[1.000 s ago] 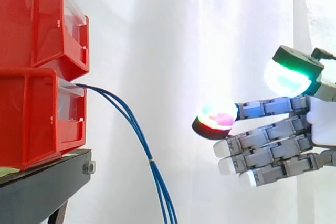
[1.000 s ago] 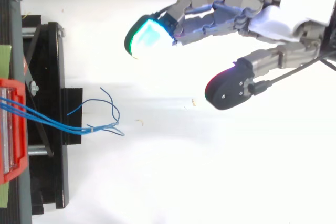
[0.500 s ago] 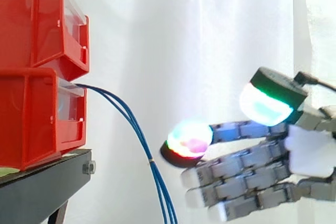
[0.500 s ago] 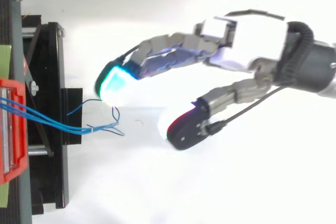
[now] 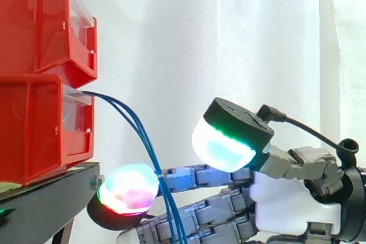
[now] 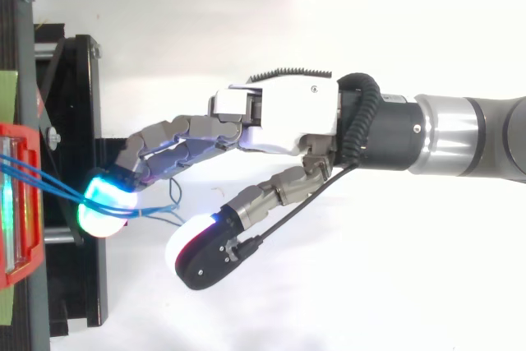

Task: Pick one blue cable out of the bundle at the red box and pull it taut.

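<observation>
Spread-fingered robot hand (image 6: 279, 117) seemingly touches blue cables (image 5: 140, 130) near red box (image 5: 34, 124).

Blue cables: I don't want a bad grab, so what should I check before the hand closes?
1. Robot hand open, thumb apart from fingers: ok.
2. Thin blue cables come out of the lower red plastic bin: ok.
3. Cables cross the fingers in the side view: ok.
4. One cable singled out: not ok, the strands run together.
5. Glowing fingertip pad clear of the black metal stand: cannot tell.
</observation>
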Available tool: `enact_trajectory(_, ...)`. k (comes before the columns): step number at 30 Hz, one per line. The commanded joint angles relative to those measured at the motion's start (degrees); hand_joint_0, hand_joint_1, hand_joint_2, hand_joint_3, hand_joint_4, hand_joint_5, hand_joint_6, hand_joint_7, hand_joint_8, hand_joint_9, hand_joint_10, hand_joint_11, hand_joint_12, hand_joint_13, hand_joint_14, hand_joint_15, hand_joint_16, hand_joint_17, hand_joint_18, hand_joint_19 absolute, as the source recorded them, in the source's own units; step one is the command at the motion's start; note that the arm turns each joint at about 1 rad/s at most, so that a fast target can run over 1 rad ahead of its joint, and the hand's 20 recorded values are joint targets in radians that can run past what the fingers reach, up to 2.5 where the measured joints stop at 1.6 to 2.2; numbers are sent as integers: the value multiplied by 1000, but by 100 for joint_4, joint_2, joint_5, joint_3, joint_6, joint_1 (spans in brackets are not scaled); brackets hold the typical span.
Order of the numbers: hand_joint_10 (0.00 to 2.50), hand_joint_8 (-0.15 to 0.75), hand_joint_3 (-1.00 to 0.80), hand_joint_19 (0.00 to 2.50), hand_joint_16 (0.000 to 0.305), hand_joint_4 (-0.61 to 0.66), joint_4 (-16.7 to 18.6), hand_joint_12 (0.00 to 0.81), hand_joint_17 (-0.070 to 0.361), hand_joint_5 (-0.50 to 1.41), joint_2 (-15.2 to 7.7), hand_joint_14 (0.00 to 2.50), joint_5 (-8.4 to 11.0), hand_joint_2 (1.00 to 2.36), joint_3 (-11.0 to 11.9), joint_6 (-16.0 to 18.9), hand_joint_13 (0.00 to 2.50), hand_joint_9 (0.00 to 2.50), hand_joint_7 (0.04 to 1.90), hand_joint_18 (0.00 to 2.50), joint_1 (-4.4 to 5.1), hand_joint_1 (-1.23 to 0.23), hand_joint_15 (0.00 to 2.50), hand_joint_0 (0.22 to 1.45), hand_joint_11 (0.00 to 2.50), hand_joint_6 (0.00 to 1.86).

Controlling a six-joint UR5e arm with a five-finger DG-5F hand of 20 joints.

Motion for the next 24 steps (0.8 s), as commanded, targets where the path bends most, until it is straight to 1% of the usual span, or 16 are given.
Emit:
enact_trajectory(1, 3, 332, -500, 274, 55, 374, -12, 373, 124, -154, -10, 6, -24, 1000, 17, 9, 426, 533, 820, 391, 3, -692, 163, 543, 115, 502)
enact_trajectory(8, 3, 334, -500, 284, 54, 379, 14, 371, 122, -144, -10, 6, -42, 1000, 17, 9, 434, 550, 858, 398, 3, -666, 170, 551, 126, 502)
enact_trajectory(12, 3, 332, -500, 283, 54, 378, -3, 368, 121, -138, -10, 6, -42, 1000, 17, 9, 434, 554, 880, 394, -14, -626, 168, 564, 128, 503)
enact_trajectory(17, 3, 328, -483, 289, 53, 375, -21, 364, 119, -131, -10, 6, -50, 1001, 17, 9, 438, 557, 925, 390, -49, -621, 168, 582, 131, 503)
enact_trajectory(20, 2, 326, -447, 285, 52, 364, -21, 363, 118, -124, -1, 6, -50, 1003, 17, 9, 436, 561, 972, 393, -49, -634, 172, 597, 127, 503)
enact_trajectory(24, 3, 326, -402, 288, 52, 300, -21, 361, 117, -117, -10, 6, -50, 1007, 17, 0, 438, 561, 1089, 395, -49, -659, 170, 613, 141, 502)
